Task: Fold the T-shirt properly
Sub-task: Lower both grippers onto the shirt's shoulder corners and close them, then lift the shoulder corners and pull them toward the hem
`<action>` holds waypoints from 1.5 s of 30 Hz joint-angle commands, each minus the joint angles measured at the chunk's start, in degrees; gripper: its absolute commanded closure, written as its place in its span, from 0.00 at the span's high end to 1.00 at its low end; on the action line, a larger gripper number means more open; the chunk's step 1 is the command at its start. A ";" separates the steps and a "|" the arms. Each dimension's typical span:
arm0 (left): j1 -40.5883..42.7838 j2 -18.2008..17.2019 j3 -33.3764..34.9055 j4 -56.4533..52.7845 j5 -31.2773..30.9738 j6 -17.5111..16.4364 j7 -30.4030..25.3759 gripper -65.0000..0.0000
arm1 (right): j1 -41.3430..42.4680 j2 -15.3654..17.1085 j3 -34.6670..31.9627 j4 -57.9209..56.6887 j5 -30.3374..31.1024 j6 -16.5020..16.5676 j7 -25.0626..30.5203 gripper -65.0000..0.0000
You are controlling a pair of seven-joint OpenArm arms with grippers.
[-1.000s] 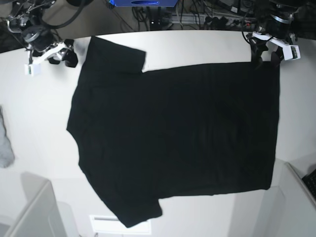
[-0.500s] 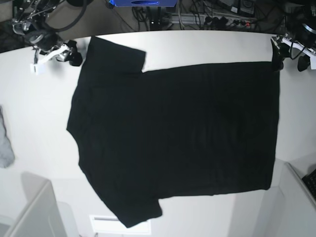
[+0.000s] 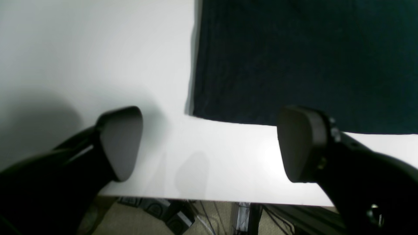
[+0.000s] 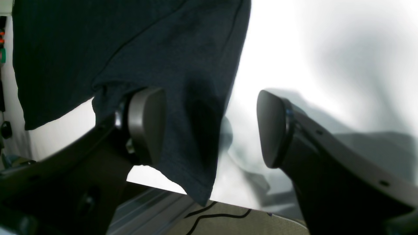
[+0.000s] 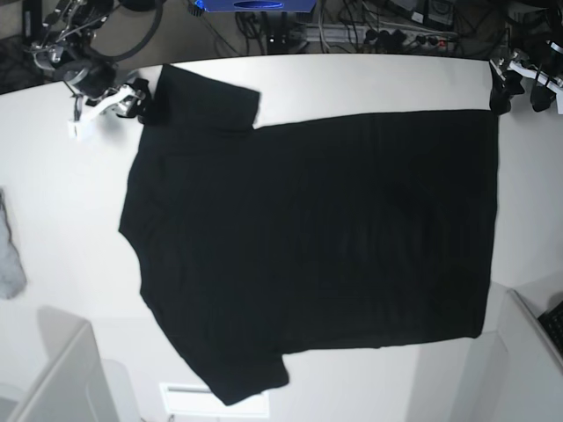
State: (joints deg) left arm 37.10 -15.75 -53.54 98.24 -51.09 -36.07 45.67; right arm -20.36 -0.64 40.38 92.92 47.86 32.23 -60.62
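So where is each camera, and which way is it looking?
Base: high above, looking down on the white table and spread T-shirt; both arms show at the far corners.
Left wrist: on the left arm, looking past its open left tool at the shirt's corner and table edge.
Right wrist: on the right arm, looking past its open right tool at the sleeve.
Shared: all three see the black T-shirt on the table.
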 commanded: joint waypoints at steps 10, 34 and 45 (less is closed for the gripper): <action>-0.49 -0.82 -0.40 0.71 -0.91 -0.19 -0.97 0.96 | -2.72 0.42 -6.58 0.31 -0.87 0.17 -0.70 0.61; -6.64 -0.12 3.91 -10.19 4.63 -0.45 -0.97 0.96 | -1.93 0.42 -6.58 0.13 -0.87 -0.10 -1.05 0.00; -12.44 -0.12 9.89 -17.75 4.63 -0.28 -0.88 0.96 | -1.93 0.42 -6.58 0.13 -0.87 -0.10 -1.05 0.00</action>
State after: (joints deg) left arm 24.16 -15.55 -43.70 80.40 -47.07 -36.56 42.61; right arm -22.17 -0.51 33.74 92.49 46.74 32.16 -61.73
